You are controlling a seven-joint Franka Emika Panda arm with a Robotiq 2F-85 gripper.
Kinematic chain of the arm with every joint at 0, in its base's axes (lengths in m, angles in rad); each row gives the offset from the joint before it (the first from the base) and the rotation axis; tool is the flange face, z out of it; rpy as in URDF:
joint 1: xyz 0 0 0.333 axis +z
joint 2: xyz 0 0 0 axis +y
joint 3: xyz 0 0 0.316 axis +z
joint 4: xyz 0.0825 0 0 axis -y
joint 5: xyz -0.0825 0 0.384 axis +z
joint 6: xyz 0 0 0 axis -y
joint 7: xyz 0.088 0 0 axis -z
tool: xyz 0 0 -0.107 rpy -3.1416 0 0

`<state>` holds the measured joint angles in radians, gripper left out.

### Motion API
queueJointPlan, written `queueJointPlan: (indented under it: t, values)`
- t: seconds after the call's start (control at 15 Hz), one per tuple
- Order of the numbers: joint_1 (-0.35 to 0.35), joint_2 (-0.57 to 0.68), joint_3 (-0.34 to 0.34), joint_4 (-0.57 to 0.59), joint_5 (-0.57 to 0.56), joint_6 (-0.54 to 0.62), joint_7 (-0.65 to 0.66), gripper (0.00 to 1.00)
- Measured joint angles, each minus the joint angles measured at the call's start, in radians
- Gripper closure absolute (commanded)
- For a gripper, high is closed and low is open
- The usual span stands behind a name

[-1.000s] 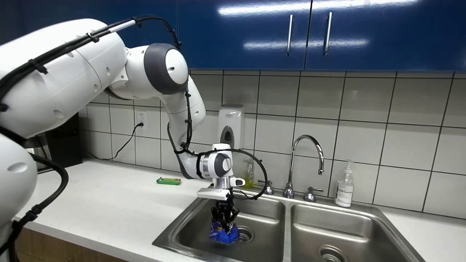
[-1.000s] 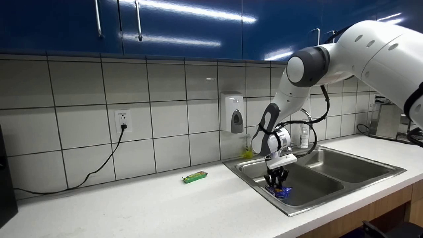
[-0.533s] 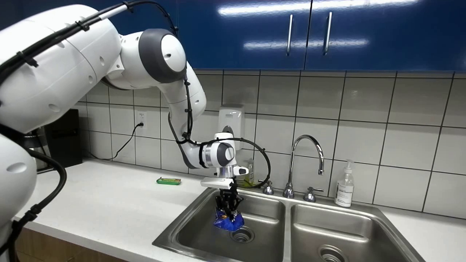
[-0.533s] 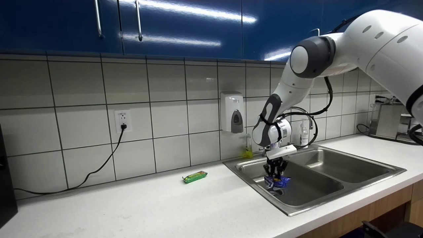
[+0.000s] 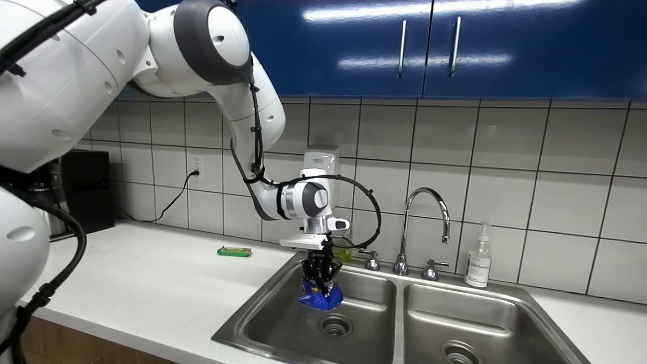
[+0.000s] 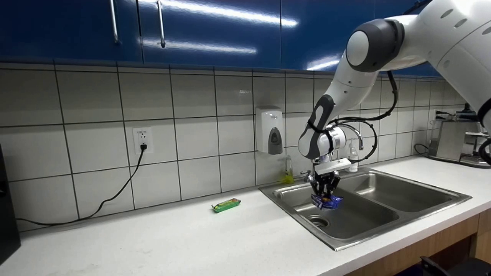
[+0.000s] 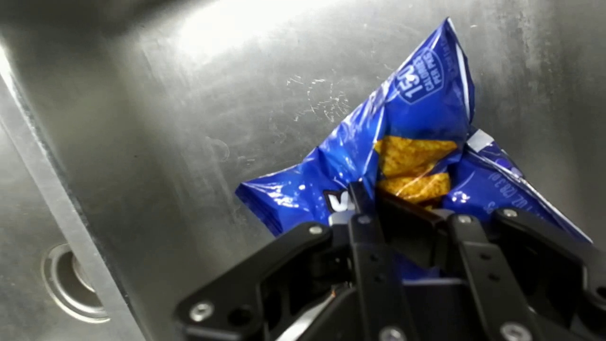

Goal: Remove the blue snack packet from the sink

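Observation:
The blue snack packet is crumpled shiny foil. It shows in both exterior views (image 5: 319,302) (image 6: 326,204) and in the wrist view (image 7: 293,201), where chip pictures and white print show. My gripper is shut on its middle in both exterior views (image 5: 323,289) (image 6: 325,194) and in the wrist view (image 7: 374,196). The packet hangs above the floor of the basin near the soap dispenser, clear of the drain. The steel sink shows its centre divider (image 5: 399,323) and its rim (image 6: 297,219). The packet part between the fingers is mostly hidden.
A chrome faucet (image 5: 406,222) and handles stand behind the sink. A pump bottle (image 5: 478,268) and a yellow bottle (image 6: 288,177) stand at the back. A green packet (image 6: 226,205) lies on the counter (image 6: 172,245). A soap dispenser (image 6: 269,132) hangs on the wall, below blue cabinets (image 5: 343,50).
My gripper has risen with the blue packet, lifting it off the sink floor and slightly back. The drain near it now shows fully. The arm's elbow has also risen.

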<state>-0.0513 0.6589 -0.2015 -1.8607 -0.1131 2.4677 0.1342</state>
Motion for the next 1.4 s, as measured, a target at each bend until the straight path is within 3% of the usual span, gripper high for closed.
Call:
queueJointPlan:
  t: [0.8,1.4]
  values:
    - [-0.038,-0.239,-0.019,-0.264,-0.020,0.014,-0.094,0.99]
    - [-0.024,-0.396,0.004,-0.417,-0.120,0.048,-0.131,0.99]
